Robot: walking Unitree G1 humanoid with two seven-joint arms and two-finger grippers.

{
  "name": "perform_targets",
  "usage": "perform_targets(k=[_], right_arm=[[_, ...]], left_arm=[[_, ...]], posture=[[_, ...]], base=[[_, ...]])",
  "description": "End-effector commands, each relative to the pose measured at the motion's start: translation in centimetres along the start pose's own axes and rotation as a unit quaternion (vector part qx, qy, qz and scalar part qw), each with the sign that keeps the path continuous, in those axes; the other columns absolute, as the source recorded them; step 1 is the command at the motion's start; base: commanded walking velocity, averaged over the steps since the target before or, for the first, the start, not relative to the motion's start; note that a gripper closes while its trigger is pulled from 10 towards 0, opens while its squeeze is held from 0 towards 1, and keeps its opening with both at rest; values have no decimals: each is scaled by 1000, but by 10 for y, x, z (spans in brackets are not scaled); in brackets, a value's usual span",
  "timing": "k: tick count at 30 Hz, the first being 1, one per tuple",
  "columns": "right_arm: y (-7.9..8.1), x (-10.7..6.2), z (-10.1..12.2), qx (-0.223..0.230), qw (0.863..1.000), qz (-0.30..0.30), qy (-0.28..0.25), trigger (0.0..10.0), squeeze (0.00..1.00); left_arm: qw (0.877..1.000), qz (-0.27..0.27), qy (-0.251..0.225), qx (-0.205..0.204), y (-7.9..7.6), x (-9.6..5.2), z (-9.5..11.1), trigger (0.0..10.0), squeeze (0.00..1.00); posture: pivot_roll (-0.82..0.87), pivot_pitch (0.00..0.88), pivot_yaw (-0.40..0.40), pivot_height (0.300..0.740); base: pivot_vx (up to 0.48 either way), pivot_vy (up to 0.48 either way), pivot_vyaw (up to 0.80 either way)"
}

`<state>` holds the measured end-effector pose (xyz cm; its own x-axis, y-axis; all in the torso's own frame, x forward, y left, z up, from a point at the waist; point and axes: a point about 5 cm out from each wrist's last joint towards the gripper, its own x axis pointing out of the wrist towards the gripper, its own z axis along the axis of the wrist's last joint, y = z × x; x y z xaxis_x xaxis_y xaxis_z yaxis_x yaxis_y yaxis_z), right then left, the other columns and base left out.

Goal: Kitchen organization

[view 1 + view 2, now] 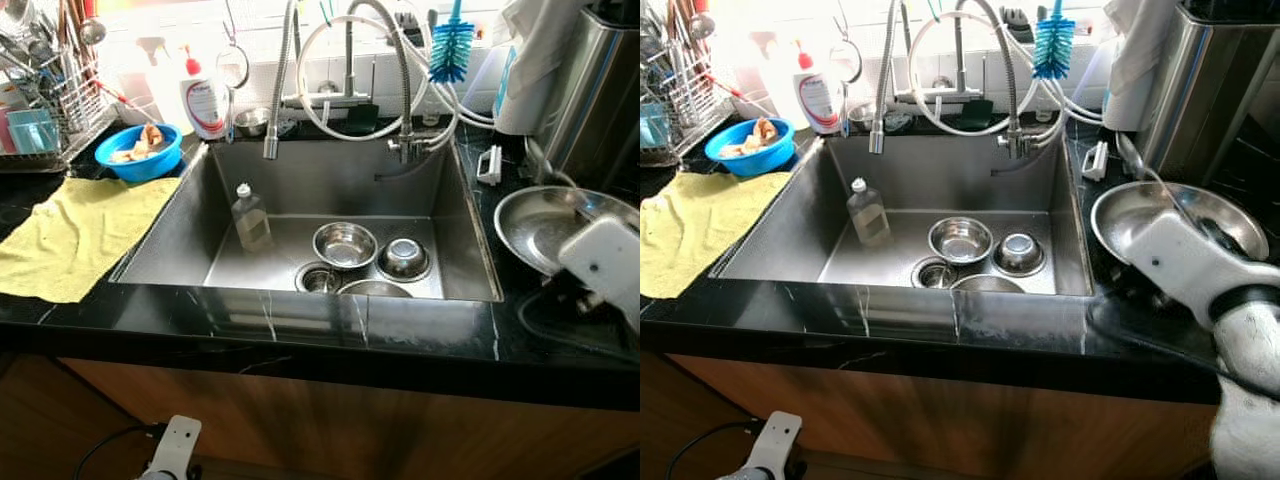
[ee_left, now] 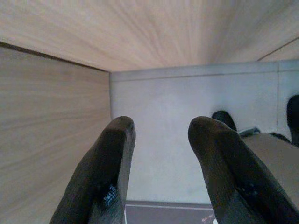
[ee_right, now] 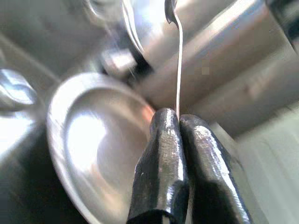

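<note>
My right gripper (image 3: 180,116) is shut on the thin handle of a steel spoon (image 3: 179,70), whose bowl end points up and away from the fingers. It hovers over a round steel plate (image 1: 540,225) on the black counter right of the sink; the white right wrist (image 1: 1180,255) reaches over the plate's near rim. In the steel sink (image 1: 300,180) lie three small steel bowls (image 1: 344,244) (image 1: 404,257) and an upright clear soap bottle (image 1: 250,218). My left gripper (image 2: 161,126) hangs open and empty below the counter, facing a wooden cabinet front.
A yellow cloth (image 1: 80,235) covers the left counter, with a blue bowl (image 1: 140,150) and a dish rack (image 1: 50,100) behind it. Faucet hoses loop over the sink's back. A tall steel container (image 1: 600,100) stands behind the plate.
</note>
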<state>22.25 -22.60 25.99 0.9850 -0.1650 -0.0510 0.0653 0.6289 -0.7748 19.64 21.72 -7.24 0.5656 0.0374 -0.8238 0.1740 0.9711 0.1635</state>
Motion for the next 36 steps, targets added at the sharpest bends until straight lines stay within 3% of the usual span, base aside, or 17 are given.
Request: perform_targets(k=[1,3,10,11,16,18,27,36], right_arm=[[6,3,8,8,999,19,-30,10000,0],[9,5,10,10,999,24,-39,10000,0],[14,32,21,86,994,10,-66,10000,0],[18,42,26,135,987,20,-82,10000,0],[24,55,31,190,976,46,-99,10000,0],[29,67,35,239,963,68,-109,10000,0],[42,87,33,305,938,132,-100,10000,0],[62,98,21,291,930,217,-64,10000,0]], left_arm=[[1000,8,14,4,5,-1,-5,10000,0],[1000,7,13,7,4,-1,-5,10000,0],[1000,11,11,-1,6,-1,-3,10000,0],[1000,13,12,-1,7,-1,-3,10000,0],[1000,15,11,-2,7,-1,-4,10000,0],[1000,16,11,-3,8,-1,-4,10000,0],[1000,16,13,-4,8,-1,-4,10000,0],[1000,16,13,-4,8,-1,-4,10000,0]], posture=[[-253,0,106,740],[-253,0,106,740],[-239,0,103,740],[-236,0,103,740],[-226,0,101,740],[-224,0,99,740],[-222,0,100,740],[-216,0,98,740]], base=[[0,0,0],[0,0,0],[0,0,0],[0,0,0],[0,0,0],[0,0,0],[0,0,0],[0,0,0]])
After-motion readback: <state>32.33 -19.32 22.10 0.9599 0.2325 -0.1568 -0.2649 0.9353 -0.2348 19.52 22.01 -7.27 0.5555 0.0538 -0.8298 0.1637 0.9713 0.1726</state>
